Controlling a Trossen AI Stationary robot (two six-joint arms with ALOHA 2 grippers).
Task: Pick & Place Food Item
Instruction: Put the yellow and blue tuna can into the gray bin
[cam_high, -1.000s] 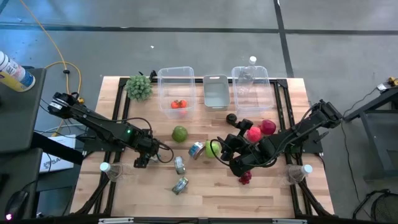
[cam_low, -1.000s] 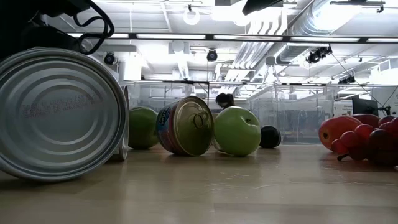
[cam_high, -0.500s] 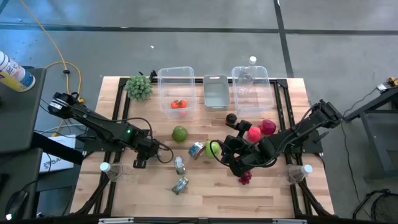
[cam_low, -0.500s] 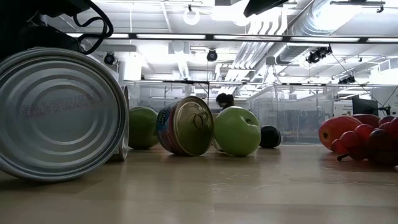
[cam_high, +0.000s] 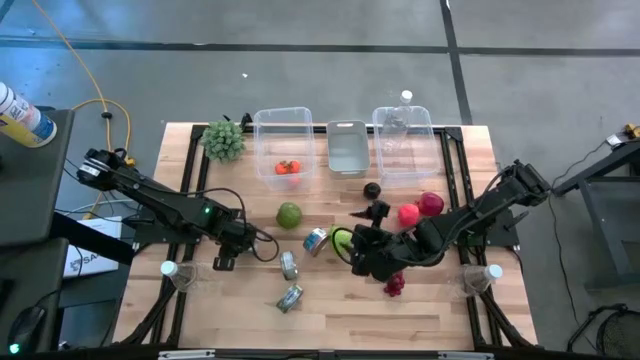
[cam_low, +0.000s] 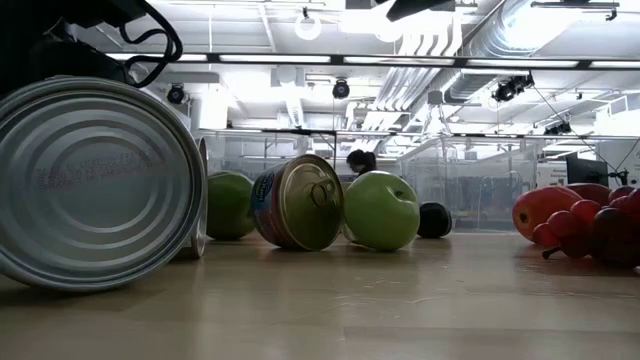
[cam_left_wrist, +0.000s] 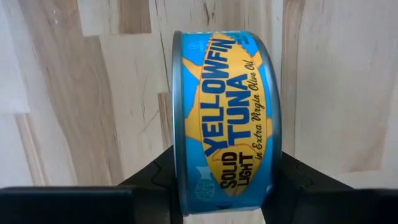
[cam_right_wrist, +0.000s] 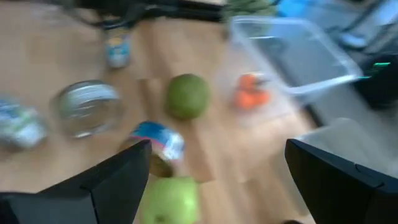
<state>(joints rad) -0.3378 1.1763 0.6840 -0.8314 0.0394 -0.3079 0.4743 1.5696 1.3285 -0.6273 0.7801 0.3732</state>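
In the left wrist view a blue-and-yellow tuna can (cam_left_wrist: 224, 112) stands on its rim, with my left gripper (cam_left_wrist: 224, 186) shut on it. In the high view that gripper (cam_high: 224, 262) sits at the table's left, pointing down and hiding the can. My right gripper (cam_high: 352, 247) hovers open at mid-table, just right of a green apple (cam_high: 340, 238). Its wrist view shows the apple (cam_right_wrist: 173, 199) low between its spread fingers (cam_right_wrist: 118, 180), untouched. A second tuna can (cam_high: 316, 240) lies on its side beside the apple. My left gripper pinches the tuna can by its two flat ends (cam_left_wrist: 177, 171), one finger (cam_left_wrist: 155, 180) on each. The fingers come from above, pointing down. The can stays upright on its rim with the label facing up; whether it rests on the wood or is lifted I cannot tell.
Two clear bins (cam_high: 283, 140) (cam_high: 403, 140) and a grey tray (cam_high: 347, 148) line the far edge; a tomato (cam_high: 287, 167) lies in the left bin. A lime (cam_high: 289, 214), two more cans (cam_high: 289, 265) (cam_high: 290, 298), red fruits (cam_high: 420, 209) and grapes (cam_high: 394, 286) lie scattered.
My right gripper has turned and swung toward the table's left, closer to the green apple, uncovering a dark round item behind it. It stays open. The food items have not moved.
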